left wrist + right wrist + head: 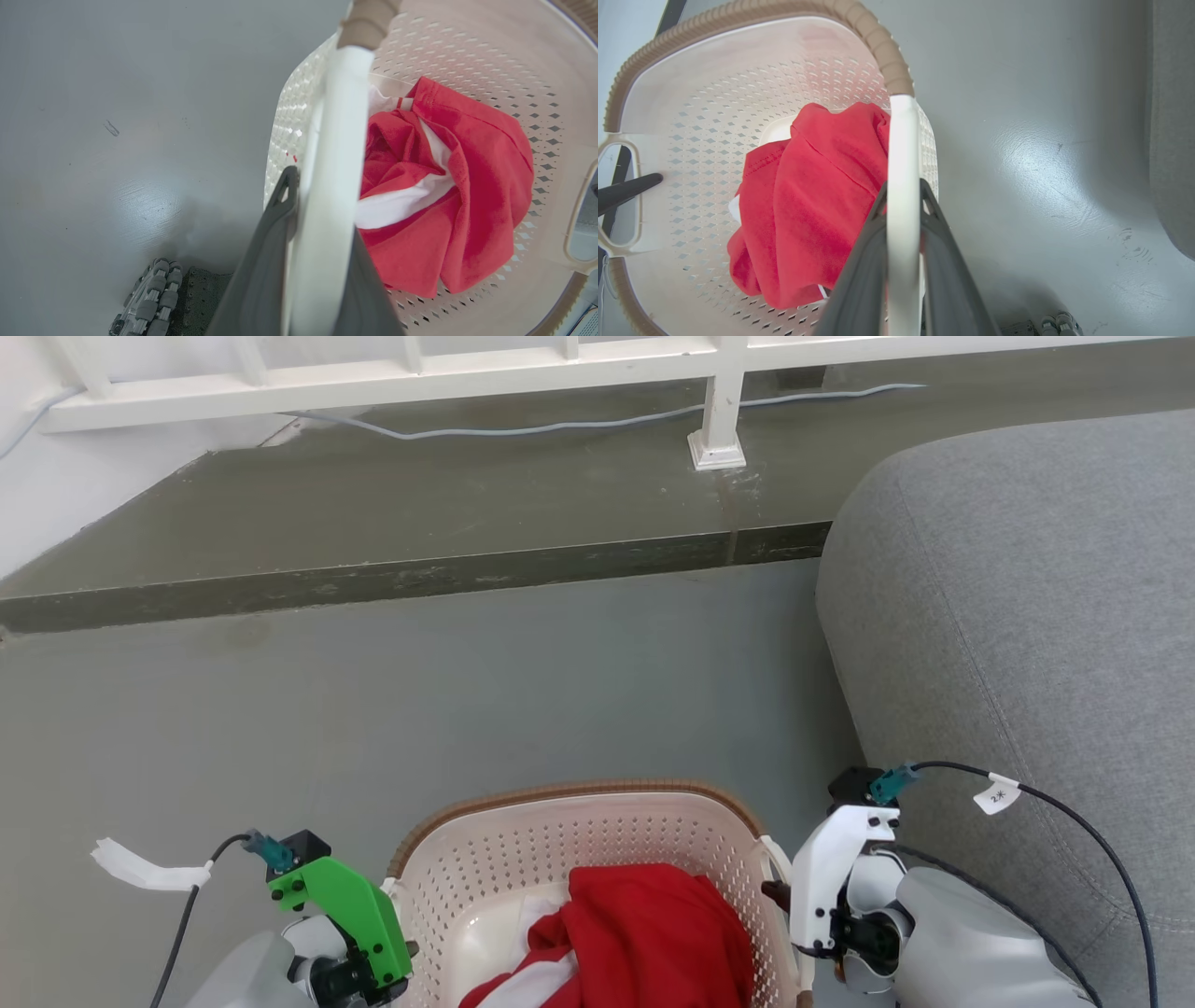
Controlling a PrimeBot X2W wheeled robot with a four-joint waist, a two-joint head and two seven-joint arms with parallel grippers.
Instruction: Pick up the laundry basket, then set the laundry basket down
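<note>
at the bottom middle of the head view, the laundry basket [560,859] lies between the two arms, on or just above the grey floor [467,691]; which of the two cannot be told. a red and white garment [644,933] lies bunched inside it. the left pincer [403,952], under its green mount, meets the basket's left side. the right pincer [777,894], under its white mount, meets the right side at a white loop. a grey sofa [1027,616] stands just beside the right arm, and a raised ledge [420,579] with a white railing [719,392] runs across the far side.

along the left wrist view, the left pincer's two dark fingers [266,242] stand one on each side of the left handle [331,140], narrow and gripping that white loop. the basket's hollow and the garment lie to the right of them, bare floor to the left.

along the right wrist view, the right pincer is narrow too, clamping the right handle [902,140] between its fingers, whose tips lie below the brown rim [878,42]. the basket spreads to their left, floor to their right. across the basket, a dark finger of the left pincer shows at the far loop.
</note>
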